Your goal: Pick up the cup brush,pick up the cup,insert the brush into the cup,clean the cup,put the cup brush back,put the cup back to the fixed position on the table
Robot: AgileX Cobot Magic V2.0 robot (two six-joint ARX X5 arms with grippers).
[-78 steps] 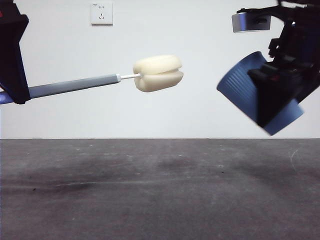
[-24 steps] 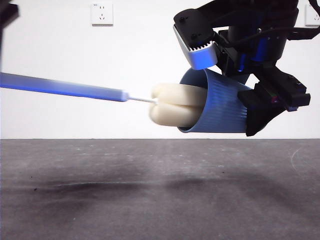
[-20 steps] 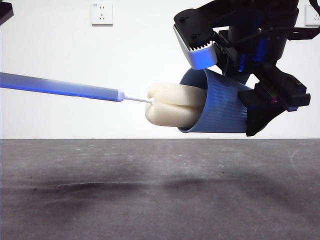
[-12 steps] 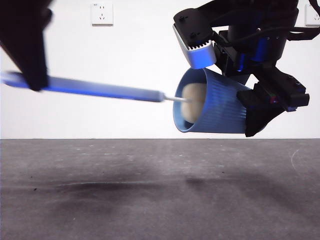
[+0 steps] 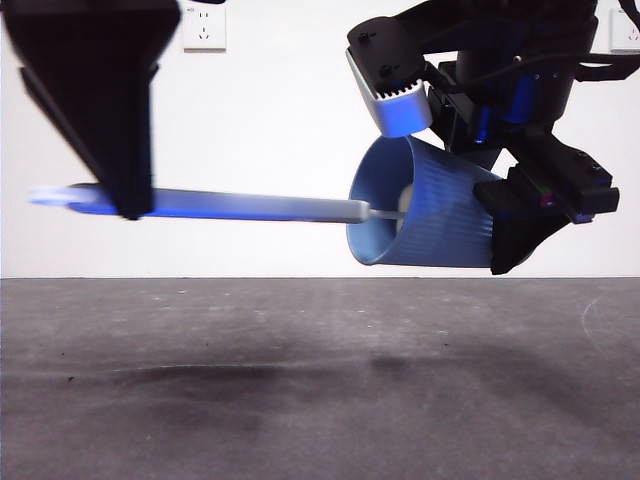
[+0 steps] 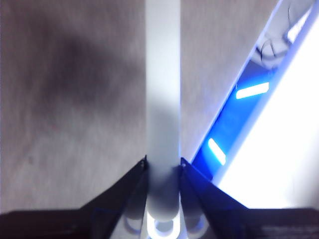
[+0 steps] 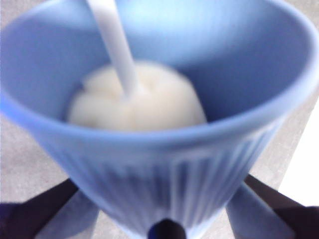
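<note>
The table [image 5: 320,380] lay dark and bare-grained below both arms; above it the right gripper [image 5: 530,215] held the cup [image 5: 425,215] on its side in the air, jaws clamped on its ribbed wall near the base, mouth facing the other arm. The left gripper [image 5: 125,200] had its jaws closed on the handle of the cup brush [image 5: 260,207]; the handle ran level to the cup, and the cream sponge head [image 7: 137,102] sat deep inside it.

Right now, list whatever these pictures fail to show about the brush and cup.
- Sponge head: blurred in the right wrist view; the cup wall hides most of it in front.
- Cup base: covered by the right hand.
- Brush handle end: blurred in the front view.
</note>
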